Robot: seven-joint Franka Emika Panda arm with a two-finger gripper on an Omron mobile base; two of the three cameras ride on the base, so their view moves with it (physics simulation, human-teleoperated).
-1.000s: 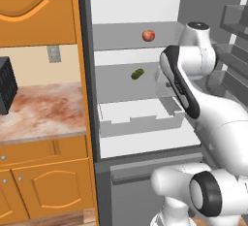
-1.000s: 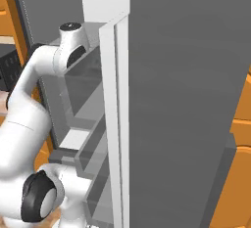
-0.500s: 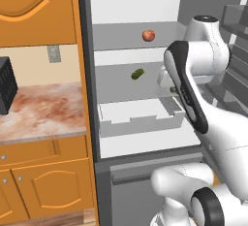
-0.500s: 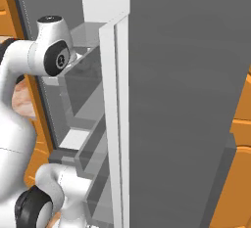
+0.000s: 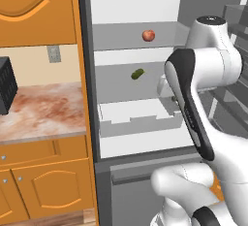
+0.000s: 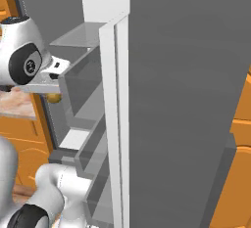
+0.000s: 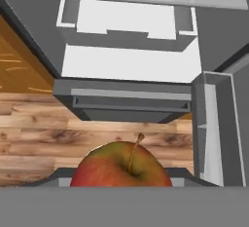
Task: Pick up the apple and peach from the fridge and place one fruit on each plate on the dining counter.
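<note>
The fridge (image 5: 135,137) stands open with its white inner walls showing. On its upper shelf sits a round reddish peach (image 5: 148,35). A red-and-yellow apple (image 7: 121,168) with a stem sits right under the hand camera, hanging above the wood floor in front of the fridge. It shows again as a small yellowish ball, the apple (image 6: 54,98), under the hand. My gripper (image 6: 55,91) is shut on it, close to the open fridge door (image 6: 115,100). In the left base view my own forearm hides the hand. Plates and dining counter are out of view.
A small green vegetable (image 5: 138,73) lies on the middle shelf above a white drawer (image 5: 135,116). The marbled counter (image 5: 43,111) with orange panelled cupboards and a dark appliance (image 5: 7,87) stands left of the fridge. The door's shelves (image 6: 83,70) jut out beside my hand.
The arm's upper joints have swung outward, away from the fridge interior. The hand stays beside the door with the apple in it. Peach and green vegetable have not moved.
</note>
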